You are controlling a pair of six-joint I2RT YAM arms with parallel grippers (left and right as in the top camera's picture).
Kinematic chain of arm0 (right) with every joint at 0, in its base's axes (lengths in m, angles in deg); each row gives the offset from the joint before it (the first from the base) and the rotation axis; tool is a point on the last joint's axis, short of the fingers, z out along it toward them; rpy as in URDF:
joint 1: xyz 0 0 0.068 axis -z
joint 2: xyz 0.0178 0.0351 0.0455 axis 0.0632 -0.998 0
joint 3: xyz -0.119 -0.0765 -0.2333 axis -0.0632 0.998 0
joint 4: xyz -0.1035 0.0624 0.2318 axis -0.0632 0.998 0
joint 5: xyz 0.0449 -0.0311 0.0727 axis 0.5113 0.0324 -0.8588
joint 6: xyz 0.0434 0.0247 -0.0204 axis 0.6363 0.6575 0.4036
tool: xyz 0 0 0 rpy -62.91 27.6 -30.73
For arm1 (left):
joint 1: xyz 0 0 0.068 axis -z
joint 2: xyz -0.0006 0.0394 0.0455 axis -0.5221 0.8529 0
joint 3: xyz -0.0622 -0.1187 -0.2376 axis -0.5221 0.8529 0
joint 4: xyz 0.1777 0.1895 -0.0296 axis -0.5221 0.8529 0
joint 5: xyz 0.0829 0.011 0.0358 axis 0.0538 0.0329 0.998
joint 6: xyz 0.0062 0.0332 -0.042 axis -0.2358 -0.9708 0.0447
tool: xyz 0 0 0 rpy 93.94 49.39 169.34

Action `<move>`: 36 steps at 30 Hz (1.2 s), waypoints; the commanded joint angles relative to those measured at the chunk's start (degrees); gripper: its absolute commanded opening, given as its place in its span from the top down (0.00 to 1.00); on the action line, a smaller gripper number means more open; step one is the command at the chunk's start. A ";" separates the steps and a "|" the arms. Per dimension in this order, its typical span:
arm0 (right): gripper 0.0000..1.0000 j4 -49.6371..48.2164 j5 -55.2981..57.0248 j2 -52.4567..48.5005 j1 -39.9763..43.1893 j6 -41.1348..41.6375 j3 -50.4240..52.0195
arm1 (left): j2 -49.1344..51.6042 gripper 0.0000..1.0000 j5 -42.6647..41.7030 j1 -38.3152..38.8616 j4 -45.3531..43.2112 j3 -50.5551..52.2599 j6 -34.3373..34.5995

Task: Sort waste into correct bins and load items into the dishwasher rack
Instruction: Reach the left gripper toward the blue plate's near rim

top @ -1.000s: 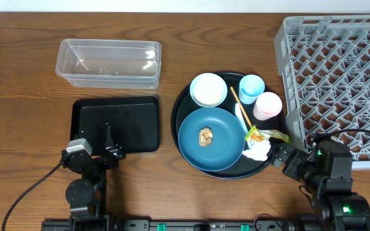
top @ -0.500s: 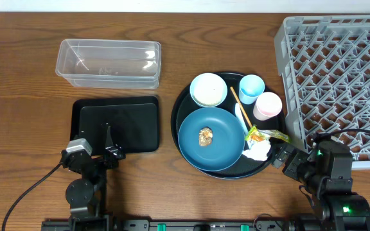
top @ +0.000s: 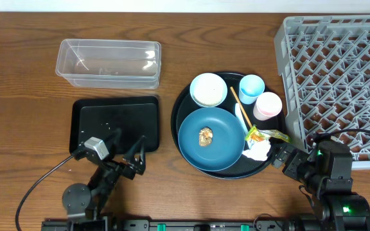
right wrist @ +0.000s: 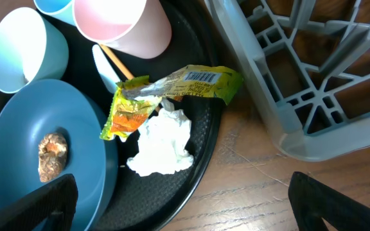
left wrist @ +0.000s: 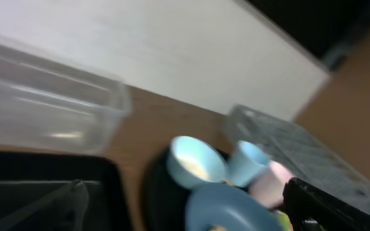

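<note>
Round tray (top: 182, 106) holds plate (top: 220, 154) with brown lump (top: 205, 136), bowl (top: 209, 89), blue cup (top: 252, 86), pink cup (top: 268, 104), wrapper (right wrist: 166, 93), tissue (right wrist: 162, 144). Tub (top: 108, 62) and black tray (top: 117, 122) sit left on bench (top: 18, 128). Rack (top: 339, 77) right, edge just beside round tray. Left claw (left wrist: 188, 208) at black tray's near corner, right claw (right wrist: 191, 205) by tissue: both spread wide, gripping nothing.

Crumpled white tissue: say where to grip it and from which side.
Pinch the crumpled white tissue at its puffed middle from above: it lies low on the round black tray, crumpled yellow-green wrapper at one edge, large blue plate beside.
</note>
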 commanded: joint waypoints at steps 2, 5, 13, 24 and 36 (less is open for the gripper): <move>0.01 0.07 0.63 -0.02 0.37 -0.83 -1.05 | 2.99 0.02 -6.64 0.13 4.96 -12.20 -1.55; 0.01 0.07 0.63 -0.02 0.37 -0.83 -1.05 | 9.44 0.02 -6.67 0.13 15.80 -23.02 -6.12; 0.01 0.07 0.63 -0.02 0.37 -0.83 -1.05 | 32.57 0.02 -6.67 4.20 48.33 -50.21 -18.64; 0.01 0.07 0.63 -0.02 0.37 -0.83 -1.05 | 49.03 0.02 13.55 35.41 54.86 -57.29 -21.88; 0.01 0.07 0.63 -0.02 0.37 -0.83 -1.05 | 63.47 0.02 14.75 49.66 46.53 -57.20 -21.90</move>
